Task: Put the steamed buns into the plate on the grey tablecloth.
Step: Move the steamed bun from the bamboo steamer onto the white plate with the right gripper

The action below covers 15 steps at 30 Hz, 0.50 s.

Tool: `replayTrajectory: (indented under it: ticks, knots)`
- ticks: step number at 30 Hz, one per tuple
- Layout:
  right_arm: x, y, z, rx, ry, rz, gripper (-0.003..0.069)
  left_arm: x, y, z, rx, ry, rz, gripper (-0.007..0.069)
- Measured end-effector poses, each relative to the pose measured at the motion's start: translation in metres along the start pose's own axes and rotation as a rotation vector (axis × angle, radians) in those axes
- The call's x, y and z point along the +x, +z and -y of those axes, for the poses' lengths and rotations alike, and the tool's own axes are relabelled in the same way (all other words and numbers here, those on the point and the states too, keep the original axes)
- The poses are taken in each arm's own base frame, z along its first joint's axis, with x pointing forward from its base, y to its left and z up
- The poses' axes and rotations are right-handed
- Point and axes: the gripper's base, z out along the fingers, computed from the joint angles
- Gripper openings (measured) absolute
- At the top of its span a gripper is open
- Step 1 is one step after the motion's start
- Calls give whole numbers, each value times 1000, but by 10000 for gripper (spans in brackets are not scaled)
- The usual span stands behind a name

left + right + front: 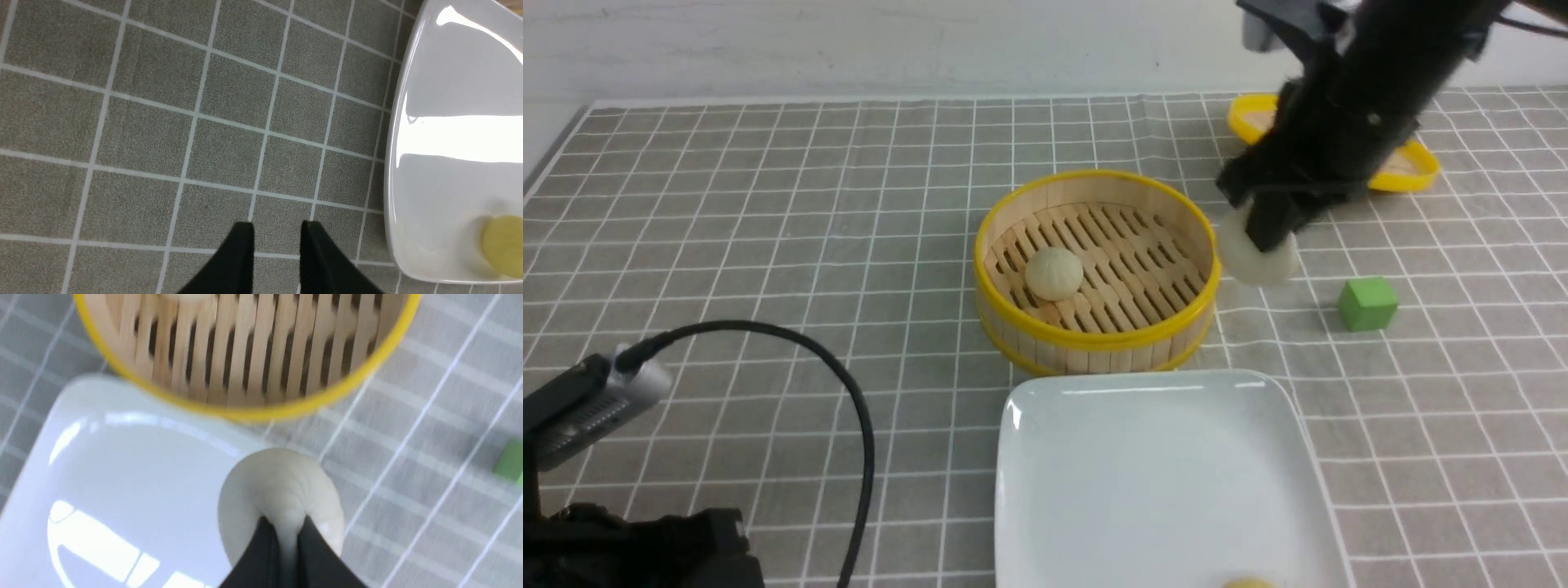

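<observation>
Buns of this kind look soft, light and matte, so they are not slippery but dent easily. The right wrist view bears this out. The right hand is closed on the held bun, and the dough bulges up in a ridge between the two fingers. A shallow pinch across the pleated top seems the best place to grip, with only enough squeeze to carry it. A harder squeeze would likely leave a crease. It should be let go low over the plate, since a round bun could roll on the glossy surface.

The held bun hangs just right of the steamer and left of the green cube. It is beyond the plate's far right corner, apparently above the cloth on the counter. The steamer bun sits left of centre on the slats. A yellower plate bun lies by the plate's near edge.

The left hand hovers over the cloth near the plate's left rim, fingers slightly parted and holding nothing.

Some things are hard to read. The plate bun is cut off in both views that show it. The right arm is blurred and hides part of the lid. How high the held bun hangs can be judged only roughly: well above the counter.
</observation>
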Motion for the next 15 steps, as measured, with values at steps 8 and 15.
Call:
replayTrajectory:
  ticks: [8,15]
  knots:
    - [81,76,-15,-97,67,-28,82,-1,0,0,0,-2,10,213]
    - [89,118,-35,-92,5,-22,351,-10,-2,4,-1,12,32,230]
